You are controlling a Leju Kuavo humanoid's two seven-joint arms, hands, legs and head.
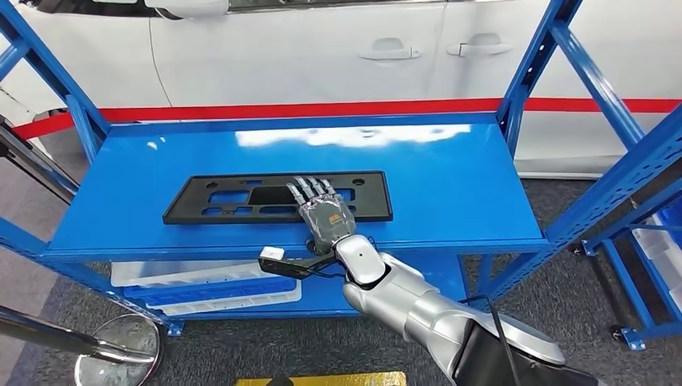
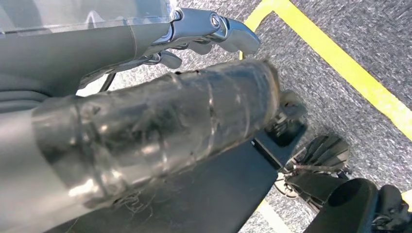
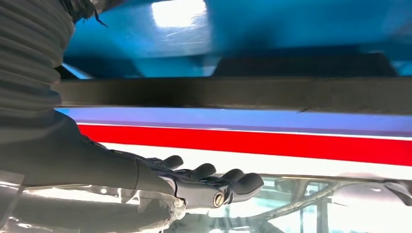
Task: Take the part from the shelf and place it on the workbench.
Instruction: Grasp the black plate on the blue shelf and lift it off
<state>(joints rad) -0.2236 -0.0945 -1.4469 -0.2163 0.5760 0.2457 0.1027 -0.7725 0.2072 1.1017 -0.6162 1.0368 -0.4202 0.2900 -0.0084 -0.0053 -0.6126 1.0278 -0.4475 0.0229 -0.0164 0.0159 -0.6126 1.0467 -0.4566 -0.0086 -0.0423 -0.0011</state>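
A flat black rectangular part (image 1: pixel 225 197) with cut-outs lies on the blue shelf (image 1: pixel 458 177), near its front edge. My right hand (image 1: pixel 324 211) reaches in from below, palm down, its fingers stretched out over the part's right half. The right wrist view shows those fingers (image 3: pixel 214 179) straight and holding nothing, with the part's dark edge (image 3: pixel 233 94) beyond them. Whether the palm touches the part I cannot tell. My left hand (image 2: pixel 121 63) hangs at my side above the floor with nothing in it, its taped thumb (image 2: pixel 160 121) apart from the fingers (image 2: pixel 214 29).
Blue uprights (image 1: pixel 531 72) frame the shelf on both sides. A white car (image 1: pixel 322 48) stands behind a red barrier belt. White trays (image 1: pixel 201 281) sit on the lower shelf. A chrome stanchion base (image 1: pixel 121 354) is at lower left, another blue rack (image 1: pixel 651 233) at right, and a yellow floor line (image 2: pixel 340 63) below.
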